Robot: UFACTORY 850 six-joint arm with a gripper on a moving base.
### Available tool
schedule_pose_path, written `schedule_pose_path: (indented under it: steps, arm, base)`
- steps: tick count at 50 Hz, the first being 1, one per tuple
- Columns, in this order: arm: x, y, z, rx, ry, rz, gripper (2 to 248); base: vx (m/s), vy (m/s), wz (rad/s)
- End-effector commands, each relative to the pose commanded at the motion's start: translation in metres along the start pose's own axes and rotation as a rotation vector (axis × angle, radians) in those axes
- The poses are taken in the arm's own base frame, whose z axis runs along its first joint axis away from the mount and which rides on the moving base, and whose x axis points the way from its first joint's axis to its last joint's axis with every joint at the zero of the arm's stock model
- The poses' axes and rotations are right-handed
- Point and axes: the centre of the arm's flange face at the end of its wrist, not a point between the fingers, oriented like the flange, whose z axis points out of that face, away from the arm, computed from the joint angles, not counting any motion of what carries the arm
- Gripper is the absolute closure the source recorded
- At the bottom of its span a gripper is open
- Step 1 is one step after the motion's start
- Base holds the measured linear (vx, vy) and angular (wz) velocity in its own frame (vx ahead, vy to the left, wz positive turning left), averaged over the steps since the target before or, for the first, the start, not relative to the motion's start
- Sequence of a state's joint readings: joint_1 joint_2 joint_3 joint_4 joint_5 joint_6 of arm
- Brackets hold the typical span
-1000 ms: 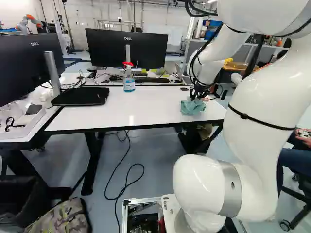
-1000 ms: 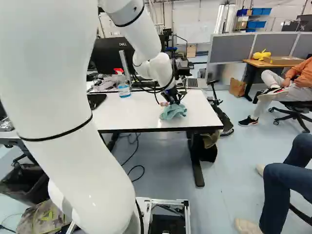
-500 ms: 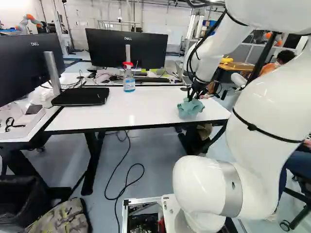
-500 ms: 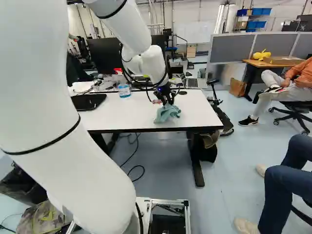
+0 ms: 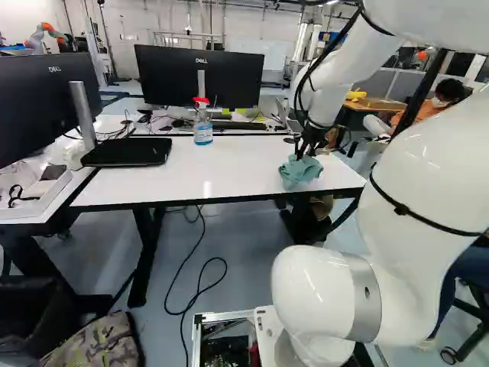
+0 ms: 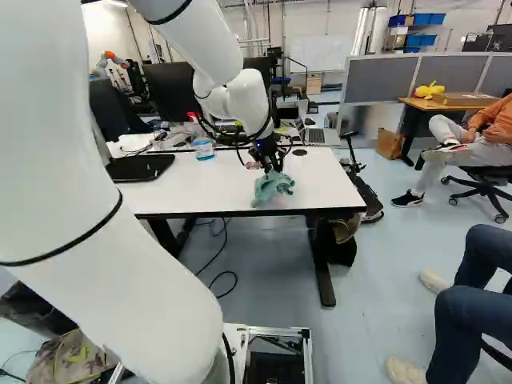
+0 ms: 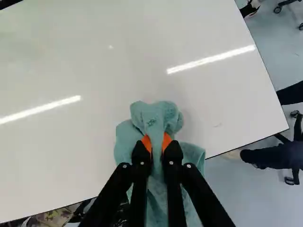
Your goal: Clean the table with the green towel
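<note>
At the right end of the white table [image 5: 191, 172], near its front edge, my gripper [image 5: 309, 151] points down with the green towel [image 5: 299, 173] bunched beneath it. In the right base view the gripper [image 6: 270, 164] and the towel [image 6: 272, 186] are by the table's front half. From the wrist, the gripper [image 7: 157, 147] is shut on the towel [image 7: 154, 118], a fold of cloth pinched between its orange pads. The cloth bulges ahead of the fingers and hangs on both sides of them; whether it touches the tabletop is hard to tell.
A spray bottle [image 5: 202, 126] stands at the table's rear. A black laptop [image 5: 126, 152] lies at the left, with monitors [image 5: 200, 76] behind. Cables [image 5: 195, 267] lie on the floor. A seated person's legs [image 6: 472, 296] are at the right. Another robot [image 5: 44, 34] stands far back.
The arm has swung a little, taking the gripped towel slightly left along the table's front in both base views, mostly in the first half second. The base has not moved.
</note>
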State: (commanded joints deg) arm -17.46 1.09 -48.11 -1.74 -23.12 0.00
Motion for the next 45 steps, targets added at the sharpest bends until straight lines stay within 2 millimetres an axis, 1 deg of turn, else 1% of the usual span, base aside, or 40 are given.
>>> schedule_pose_path:
  steps: [14,26,34,45]
  arm:
    - [0.012,0.022,0.004,-0.022,0.055,0.042,207]
    - [0.022,0.044,0.019,-0.043,0.087,0.079,207]
    - [0.022,0.058,0.029,-0.056,0.101,0.103,207]
    - [0.013,0.073,0.037,-0.074,0.123,0.128,207]
  base:
    - [0.000,0.000,0.000]
    - [0.000,0.000,0.000]
    - [0.000,0.000,0.000]
    - [0.000,0.000,0.000]
